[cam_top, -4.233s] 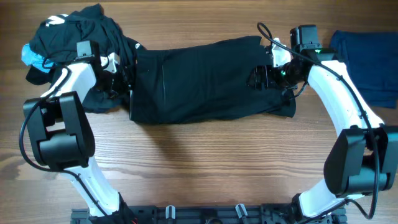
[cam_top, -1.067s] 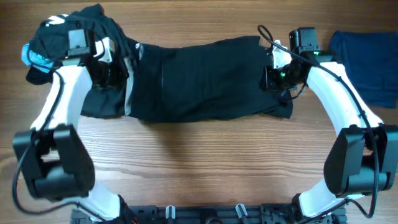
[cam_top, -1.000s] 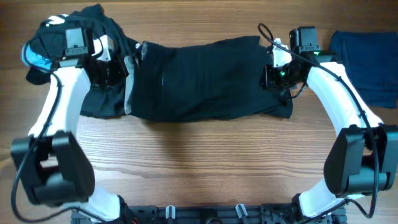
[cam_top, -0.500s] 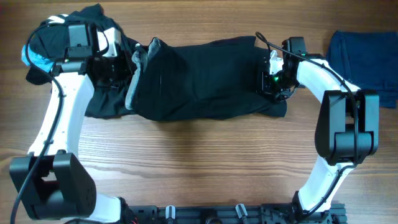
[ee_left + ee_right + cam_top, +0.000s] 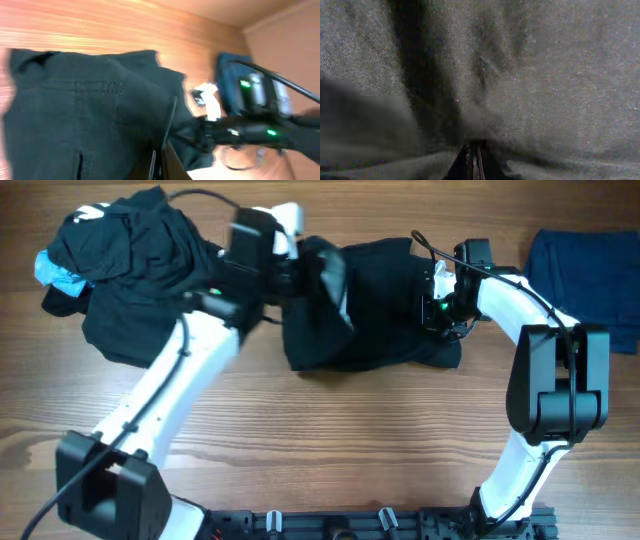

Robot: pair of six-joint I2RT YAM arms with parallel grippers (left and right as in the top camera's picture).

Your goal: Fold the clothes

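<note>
A crumpled heap of soft black garments (image 5: 130, 250) (a light-blue scrap (image 5: 48, 268) peeking out) sits left on the wood-grain table (image 5: 350, 440). The left gripper (image 5: 303, 265) pinches a doubled-over flap of the limp black woven shorts (image 5: 380, 320) at centre; the right gripper (image 5: 432, 310) clamps their right edge. A flat navy cloth (image 5: 590, 275) lies far right.

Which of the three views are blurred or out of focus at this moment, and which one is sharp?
Overhead: mostly sharp and evenly lit; only the left arm looks slightly smeared. Left wrist: heavy motion blur; the grain of the table streaks and the black shorts look soft. Right wrist: dim and grainy; the shorts fill the frame, too close to be in focus.
</note>
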